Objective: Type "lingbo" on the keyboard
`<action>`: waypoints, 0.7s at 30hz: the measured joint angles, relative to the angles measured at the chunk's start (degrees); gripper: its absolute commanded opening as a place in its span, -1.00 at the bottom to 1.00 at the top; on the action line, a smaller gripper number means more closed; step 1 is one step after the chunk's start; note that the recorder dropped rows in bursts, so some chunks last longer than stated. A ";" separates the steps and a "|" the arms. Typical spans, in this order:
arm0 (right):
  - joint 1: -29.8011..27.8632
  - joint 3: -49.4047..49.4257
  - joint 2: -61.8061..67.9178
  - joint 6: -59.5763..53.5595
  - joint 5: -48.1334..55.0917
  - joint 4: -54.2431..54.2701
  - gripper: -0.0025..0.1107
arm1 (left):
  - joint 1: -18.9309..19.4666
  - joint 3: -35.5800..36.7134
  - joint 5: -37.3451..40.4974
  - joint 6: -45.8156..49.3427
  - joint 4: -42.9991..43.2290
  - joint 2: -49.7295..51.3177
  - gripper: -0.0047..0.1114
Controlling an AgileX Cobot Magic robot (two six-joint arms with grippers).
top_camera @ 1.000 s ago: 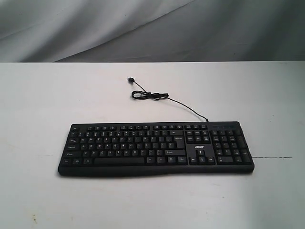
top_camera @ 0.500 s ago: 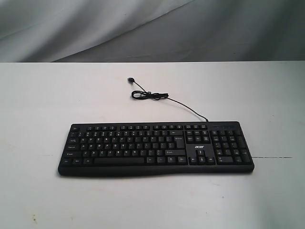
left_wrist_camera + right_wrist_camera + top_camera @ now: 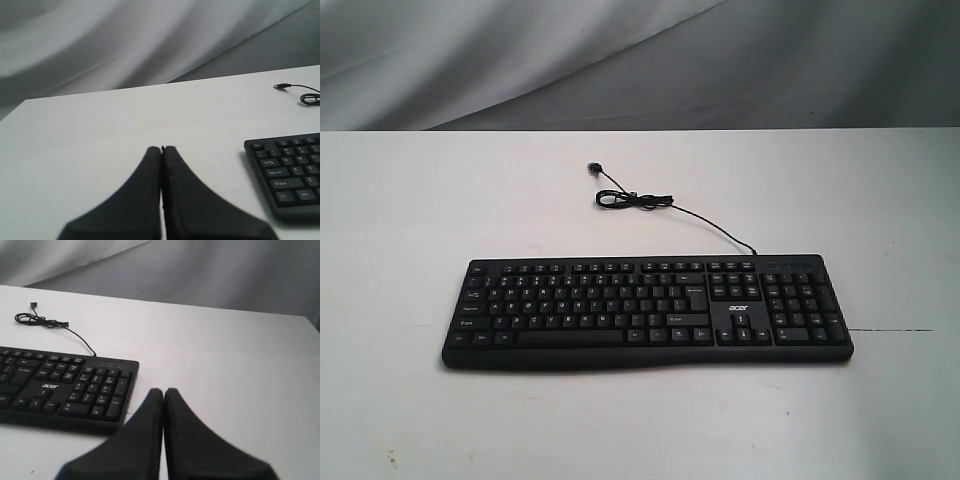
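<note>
Left gripper (image 3: pixel 161 148): black fingers pressed together, nothing held, above the bare white table (image 3: pixel 90 130). The wide flat black keyboard with white legends (image 3: pixel 647 310) lies ahead of it, toward the other arm; only its Ctrl/Shift end shows.

Right gripper (image 3: pixel 163 391): likewise closed and empty, with the number-pad corner just ahead, inboard.

Neither is over the letters.

Risks, as I judge them:
- a blunt paired tip catching two neighbouring keys
- a slanted press sliding the loose board
- both arms crowding mid-board
</note>
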 measured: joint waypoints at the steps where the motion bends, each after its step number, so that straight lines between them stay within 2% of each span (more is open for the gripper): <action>1: 0.00 0.26 -0.15 0.00 0.37 0.00 -0.96 | 0.00 0.00 0.00 0.00 0.00 0.00 -0.92; 21: 0.00 0.40 -0.15 0.00 0.48 0.00 -0.96 | 0.00 0.00 0.00 0.00 0.00 0.00 -0.92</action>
